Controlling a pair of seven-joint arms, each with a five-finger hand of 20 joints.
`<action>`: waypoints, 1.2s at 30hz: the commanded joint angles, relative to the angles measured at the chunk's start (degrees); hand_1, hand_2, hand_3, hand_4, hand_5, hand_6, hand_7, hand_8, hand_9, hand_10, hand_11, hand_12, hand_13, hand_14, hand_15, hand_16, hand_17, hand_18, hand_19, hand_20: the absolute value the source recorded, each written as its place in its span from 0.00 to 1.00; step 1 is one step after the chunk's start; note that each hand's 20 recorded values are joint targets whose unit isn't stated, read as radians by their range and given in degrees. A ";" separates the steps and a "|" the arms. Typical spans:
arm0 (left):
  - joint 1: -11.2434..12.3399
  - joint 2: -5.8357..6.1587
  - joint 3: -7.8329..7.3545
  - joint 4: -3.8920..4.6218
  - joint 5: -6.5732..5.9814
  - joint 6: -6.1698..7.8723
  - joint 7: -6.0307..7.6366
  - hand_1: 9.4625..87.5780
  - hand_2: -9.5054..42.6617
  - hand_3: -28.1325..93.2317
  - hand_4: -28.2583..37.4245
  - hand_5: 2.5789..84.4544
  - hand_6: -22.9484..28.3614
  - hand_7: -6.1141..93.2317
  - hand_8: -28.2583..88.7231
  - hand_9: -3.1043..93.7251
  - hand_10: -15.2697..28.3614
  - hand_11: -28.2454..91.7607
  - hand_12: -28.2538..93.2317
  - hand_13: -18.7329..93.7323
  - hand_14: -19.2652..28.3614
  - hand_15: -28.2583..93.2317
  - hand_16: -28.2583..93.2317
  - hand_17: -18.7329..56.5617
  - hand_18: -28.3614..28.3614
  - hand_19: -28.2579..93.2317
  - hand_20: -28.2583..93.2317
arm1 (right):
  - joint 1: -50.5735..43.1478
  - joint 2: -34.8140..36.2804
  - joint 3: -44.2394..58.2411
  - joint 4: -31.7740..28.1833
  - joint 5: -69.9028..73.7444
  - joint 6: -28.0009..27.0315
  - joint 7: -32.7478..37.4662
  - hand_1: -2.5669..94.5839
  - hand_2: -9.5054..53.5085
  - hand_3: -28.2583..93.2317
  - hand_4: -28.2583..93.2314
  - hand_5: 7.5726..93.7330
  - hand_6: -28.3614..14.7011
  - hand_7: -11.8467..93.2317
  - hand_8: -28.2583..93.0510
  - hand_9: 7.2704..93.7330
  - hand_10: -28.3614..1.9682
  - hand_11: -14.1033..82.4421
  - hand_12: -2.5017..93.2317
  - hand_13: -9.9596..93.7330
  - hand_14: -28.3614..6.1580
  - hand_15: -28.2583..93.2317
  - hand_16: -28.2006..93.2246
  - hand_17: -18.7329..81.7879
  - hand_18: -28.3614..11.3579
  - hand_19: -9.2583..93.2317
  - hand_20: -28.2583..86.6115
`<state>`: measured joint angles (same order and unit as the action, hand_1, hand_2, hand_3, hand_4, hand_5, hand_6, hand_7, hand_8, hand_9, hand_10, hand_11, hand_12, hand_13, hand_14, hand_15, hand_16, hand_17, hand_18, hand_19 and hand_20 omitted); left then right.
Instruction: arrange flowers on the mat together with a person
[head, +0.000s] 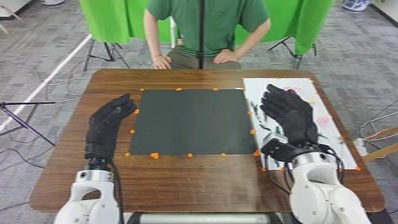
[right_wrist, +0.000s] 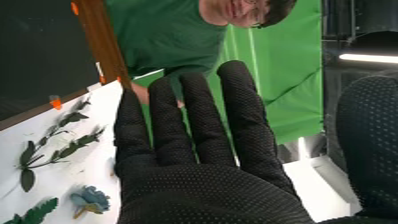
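A dark mat (head: 191, 122) lies at the table's middle with nothing on it. My left hand (head: 108, 120) is over the table along the mat's left side, fingers partly curled. Over the white sheet (head: 258, 84) to the mat's right is my right hand (head: 291, 112), open and partly covering green sprigs. In the right wrist view the right hand (right_wrist: 200, 185) has straight fingers and holds nothing. Beside it on the white sheet lie a leafy sprig (right_wrist: 64, 150), a blue-grey flower (right_wrist: 90, 199) and a green fern-like leaf (right_wrist: 35, 212).
Orange markers (head: 155, 156) edge the mat and the sheet. The brown wooden table (head: 204, 185) extends in front of the mat. A laptop-free far edge borders the floor, where tripods (head: 105, 55) stand by green cloths.
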<state>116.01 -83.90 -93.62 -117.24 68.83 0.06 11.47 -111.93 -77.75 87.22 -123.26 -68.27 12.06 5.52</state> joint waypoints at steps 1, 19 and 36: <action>0.71 -0.37 0.05 -0.34 -0.52 0.84 -0.31 0.32 0.01 0.74 0.20 0.55 0.52 0.24 0.19 0.49 0.63 0.38 0.35 0.48 0.74 0.42 0.26 0.30 0.68 0.26 0.38 | 0.19 -0.22 -0.04 -0.40 0.21 -0.74 0.03 0.17 0.21 0.84 0.10 0.48 0.59 0.25 0.15 0.44 0.39 0.20 0.15 0.42 0.36 0.31 0.39 0.31 0.34 0.26 0.46; 0.18 -10.48 -5.76 -0.32 6.00 -9.74 -5.82 0.32 0.01 0.74 0.20 0.55 0.52 0.24 0.19 0.49 0.63 0.38 0.35 0.48 0.73 0.41 0.25 0.30 0.68 0.26 0.38 | 2.51 0.02 -3.66 0.79 -0.26 -0.94 -3.31 0.18 0.21 0.85 0.10 0.50 0.60 0.26 0.15 0.49 0.39 0.21 0.15 0.45 0.36 0.32 0.39 0.32 0.33 0.26 0.46; -0.39 -11.74 -7.58 -0.71 9.12 -12.57 -6.74 0.32 0.01 0.73 0.20 0.54 0.52 0.24 0.19 0.49 0.63 0.37 0.35 0.48 0.73 0.40 0.26 0.29 0.68 0.26 0.37 | 3.11 -0.38 -3.88 1.17 -0.13 -0.55 -2.02 0.18 0.21 0.85 0.10 0.51 0.60 0.26 0.15 0.49 0.39 0.21 0.15 0.45 0.36 0.32 0.38 0.33 0.33 0.26 0.46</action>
<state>116.44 -91.99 -98.62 -118.07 74.18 -8.16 6.30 -108.50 -77.72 83.29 -121.92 -68.04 11.33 3.20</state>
